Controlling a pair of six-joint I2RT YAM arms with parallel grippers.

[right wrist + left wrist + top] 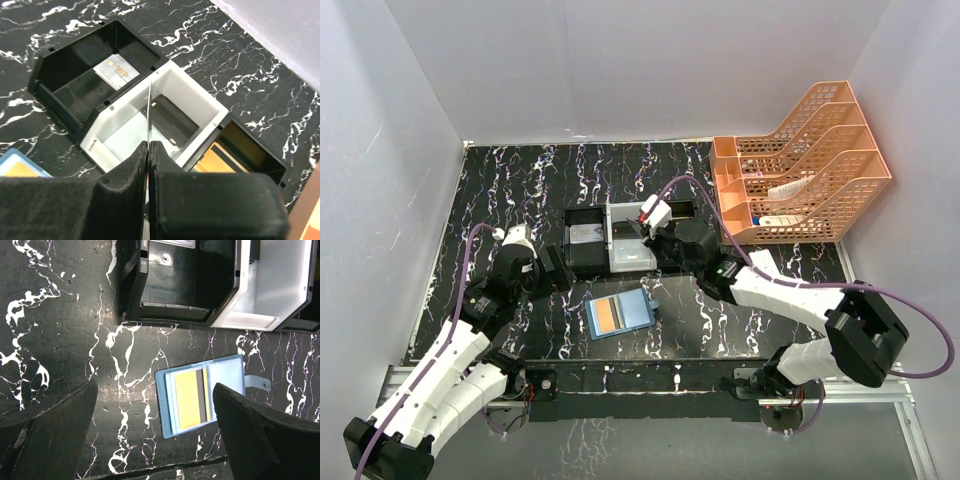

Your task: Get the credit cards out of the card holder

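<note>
Right wrist view: right gripper [149, 146] closed on a thin credit card [149, 112], edge-on above the white middle compartment [200, 101] of the tray [50, 95]. Best to lower straight, then release well inside the walls. In left wrist view, left gripper [155, 390] wide open beside the card holder [227, 372], unfolded at lower centre of the frame, gold card [187, 400] inside. Held card's face not visible.

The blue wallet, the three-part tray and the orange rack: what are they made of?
Card holder: probably faux leather or fabric; matte blue cover, soft-looking snap tab.
Tray: hard moulded plastic; glossy black and white walls catch the light.
Rack: plastic, it seems; orange open lattice.
</note>
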